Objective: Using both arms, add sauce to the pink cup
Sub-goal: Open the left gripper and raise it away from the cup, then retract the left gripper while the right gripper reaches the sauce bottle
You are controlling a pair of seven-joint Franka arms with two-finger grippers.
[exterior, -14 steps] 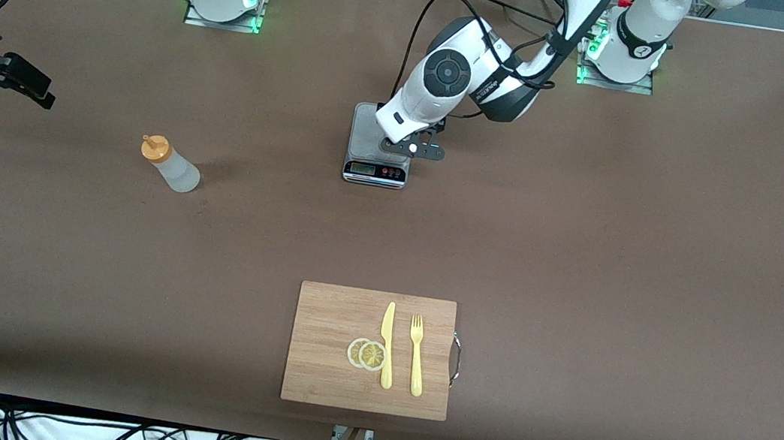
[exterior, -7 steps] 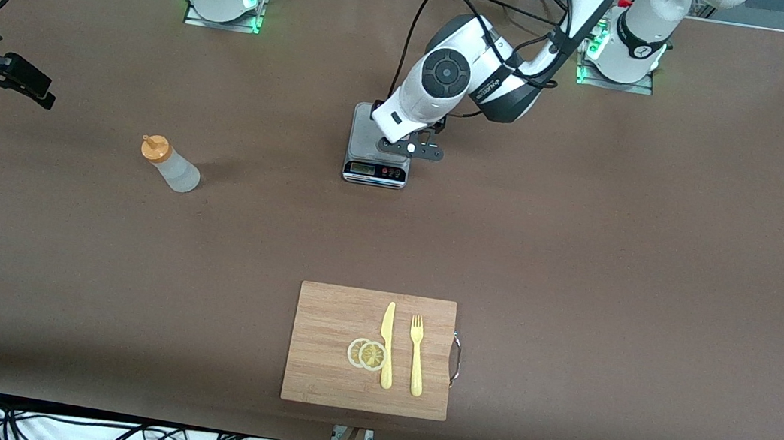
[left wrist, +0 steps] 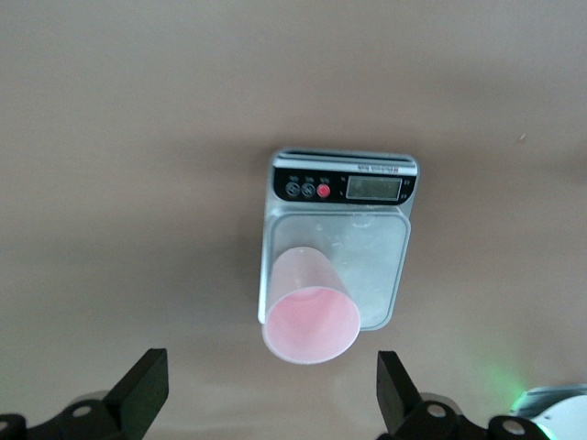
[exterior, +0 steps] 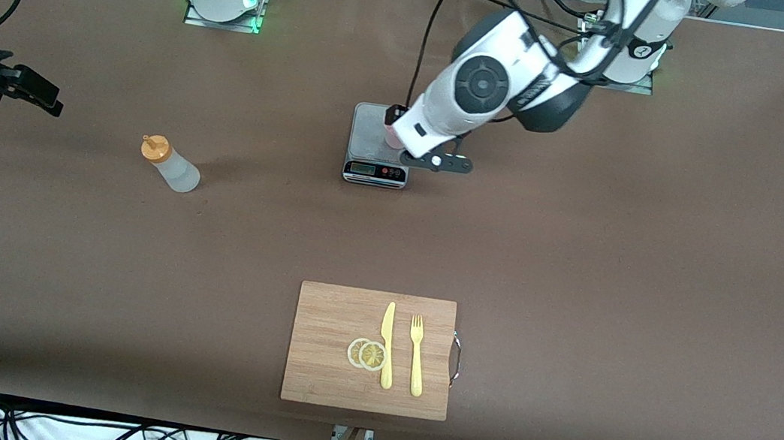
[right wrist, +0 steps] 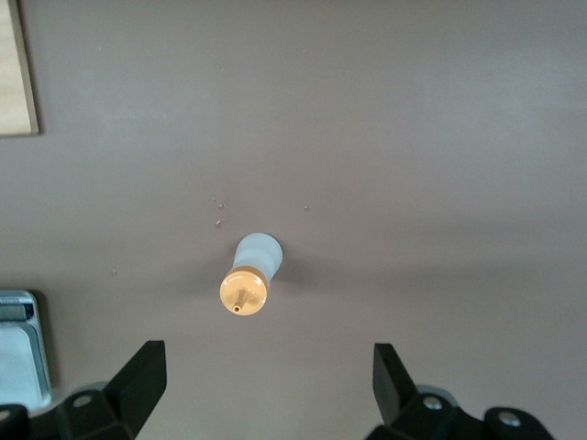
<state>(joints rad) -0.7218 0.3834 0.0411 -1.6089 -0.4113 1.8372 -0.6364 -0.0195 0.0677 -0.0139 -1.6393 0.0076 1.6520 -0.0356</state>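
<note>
Pink cup (exterior: 391, 137): you see it on the scale (exterior: 369, 143) near the table's robot-side edge, left gripper (exterior: 438, 159) above.

Left wrist view: cup (left wrist: 310, 316) upright; fingers (left wrist: 138, 394) apart, empty; scale lettering unreadable.

Right wrist view: right gripper (right wrist: 261, 385) spread over the sauce bottle (right wrist: 250, 274).

Left hand (exterior: 413, 148) hangs over the scale (exterior: 378, 145).

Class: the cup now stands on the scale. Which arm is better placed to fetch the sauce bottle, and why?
The right. Its open hand hangs nearer the bottle, while the left hand, also open, is over the cup on the scale.
</note>
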